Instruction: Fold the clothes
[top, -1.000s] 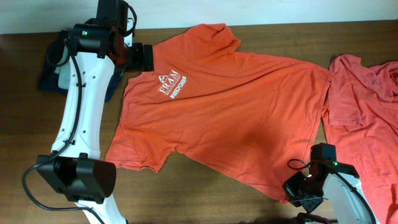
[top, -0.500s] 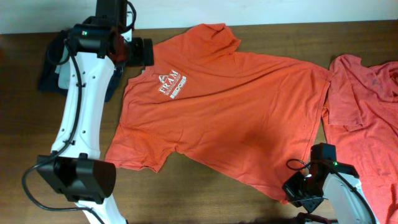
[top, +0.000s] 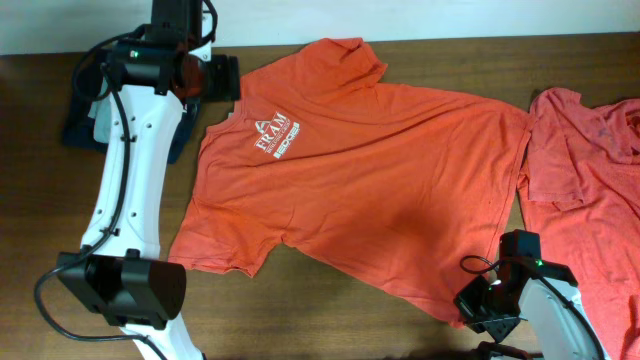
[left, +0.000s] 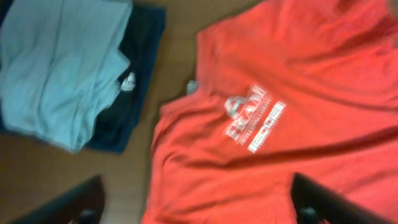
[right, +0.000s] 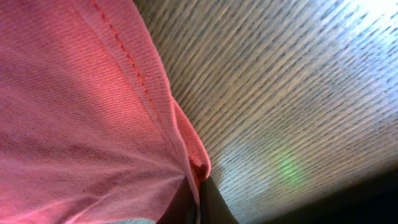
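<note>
T-shirt (top: 370, 170) is lying flat, fold unstarted. Left gripper (top: 228, 78) is backing off the shoulder, wide open and empty; right gripper (right: 198, 202) is pinching its hem.

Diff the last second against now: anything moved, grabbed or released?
The left end effector, jaws open and holding nothing, drew back slightly up in the overhead view, away from the sleeve edge of the spread T-shirt. Nothing was grabbed or released. Unchanged: the right end effector stays shut on that shirt's hem corner, the shirt lies spread logo-up, and the second orange-red shirt sits at the right.
</note>
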